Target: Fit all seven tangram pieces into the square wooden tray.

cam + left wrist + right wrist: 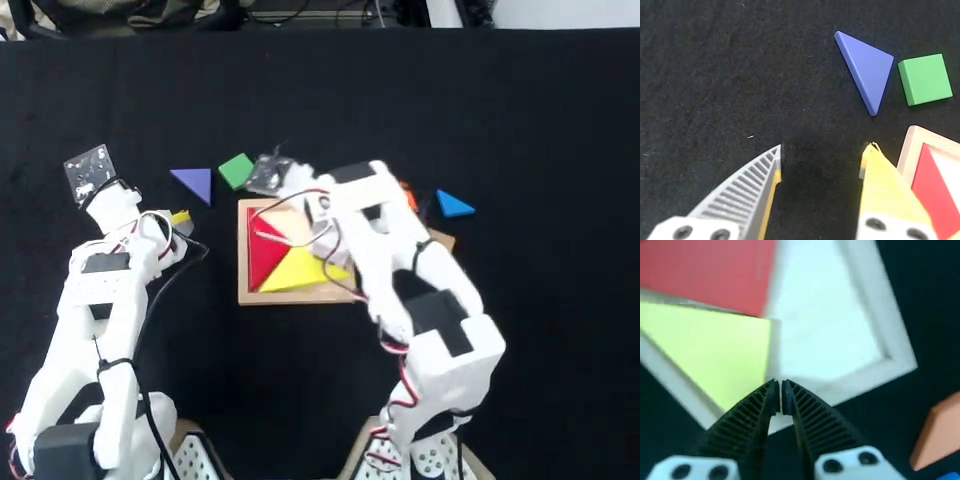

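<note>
The square wooden tray [244, 250] lies mid-table with a red triangle [263, 250] and a yellow triangle [300, 272] in it; its far right part is bare wood [830, 320]. My right arm [380, 240] hangs over the tray. My right gripper [779, 385] is shut on nothing, tips over the tray rim [860, 382] beside the yellow triangle [715, 350]. My left gripper [825, 149] is open over bare cloth left of the tray [912, 145], close to the purple triangle [867, 70] and green square [925, 79].
A blue triangle [453, 204] and an orange piece [408, 197] lie on the cloth right of the tray, the orange one partly under my right arm. A tan corner [443, 240] peeks out beside that arm. Black cloth covers the table.
</note>
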Controlling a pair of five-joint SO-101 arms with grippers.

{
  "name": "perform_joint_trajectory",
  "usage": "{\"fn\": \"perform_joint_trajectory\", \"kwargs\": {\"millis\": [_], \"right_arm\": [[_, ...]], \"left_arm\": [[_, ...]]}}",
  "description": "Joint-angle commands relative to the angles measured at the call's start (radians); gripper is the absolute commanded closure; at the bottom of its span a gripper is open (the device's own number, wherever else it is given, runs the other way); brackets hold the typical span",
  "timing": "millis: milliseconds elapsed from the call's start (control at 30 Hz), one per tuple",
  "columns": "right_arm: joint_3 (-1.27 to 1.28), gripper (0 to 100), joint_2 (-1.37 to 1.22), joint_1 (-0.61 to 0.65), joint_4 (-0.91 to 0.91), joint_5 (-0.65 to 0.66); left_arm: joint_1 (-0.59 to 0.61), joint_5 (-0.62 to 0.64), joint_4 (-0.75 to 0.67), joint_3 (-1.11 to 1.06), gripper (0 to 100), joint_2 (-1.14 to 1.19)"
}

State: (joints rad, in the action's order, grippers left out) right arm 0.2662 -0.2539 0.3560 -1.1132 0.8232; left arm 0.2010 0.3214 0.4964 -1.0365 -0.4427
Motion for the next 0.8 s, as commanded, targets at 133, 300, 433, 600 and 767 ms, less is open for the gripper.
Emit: {"fn": "perform_joint_trajectory", "kwargs": {"millis": [133, 300, 433, 600, 767], "right_arm": [[-0.024, 98.0, 0.070, 0.120, -0.054, -0.063], [-0.028, 98.1, 0.147, 0.087, -0.064, -0.063], [-0.010, 98.3, 0.200, 0.038, 0.055, -0.068], [0.059, 98.4, 0.148, 0.040, 0.282, -0.166], [0.022, 98.4, 0.045, 0.040, 0.290, -0.164]], "left_arm": [[-0.001, 0.005, -0.017, 0.008, 74, -0.005], [-0.001, 0.005, -0.017, 0.008, 74, -0.005], [-0.001, 0.005, -0.017, 0.008, 74, -0.005], [-0.001, 0.005, -0.017, 0.008, 74, -0.005], [-0.001, 0.005, -0.017, 0.007, 74, -0.005]]}}
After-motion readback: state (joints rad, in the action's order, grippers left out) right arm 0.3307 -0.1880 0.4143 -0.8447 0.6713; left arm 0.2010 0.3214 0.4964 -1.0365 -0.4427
